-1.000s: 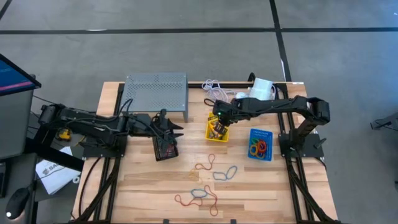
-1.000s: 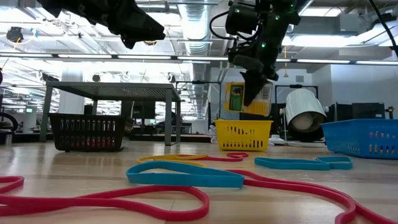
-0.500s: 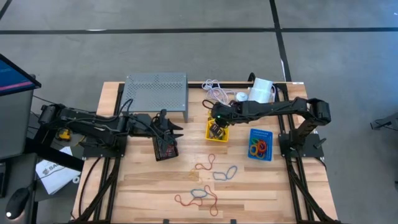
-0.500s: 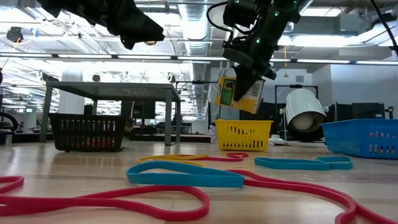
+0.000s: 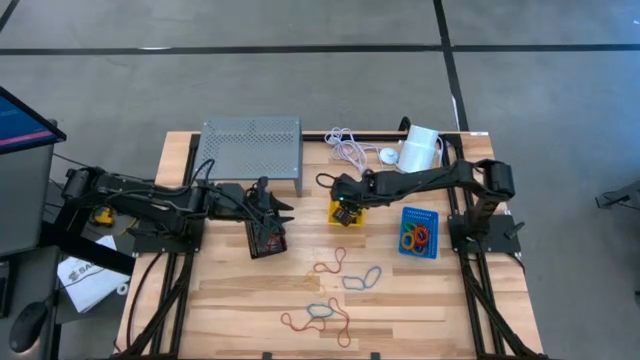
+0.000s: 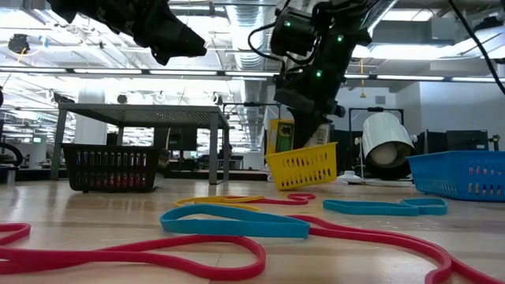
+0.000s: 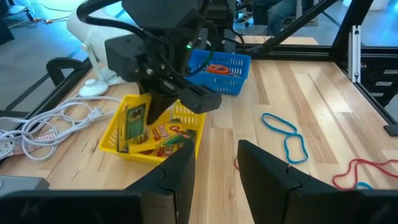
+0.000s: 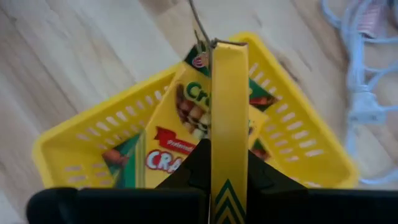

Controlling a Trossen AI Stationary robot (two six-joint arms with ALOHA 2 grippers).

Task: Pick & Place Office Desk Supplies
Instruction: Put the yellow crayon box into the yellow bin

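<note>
Now the right gripper [image 6: 304, 126] has a crayon box [image 8: 229, 118] pinched edge-on over the tilted yellow bin [image 6: 301, 166].
Light, stiff cardboard, likely slippery, so the narrow grip across its thin faces looks right; its long axis runs out from the jaws towards the bin. Left gripper [image 7: 214, 165] waits half-open, empty, above the black bin [image 5: 266, 238].

Grey perforated stand [image 5: 251, 150] at table's [image 5: 230, 290] back; white cable [image 5: 350, 148] + white cylinder [image 5: 421, 146] nearby.
</note>
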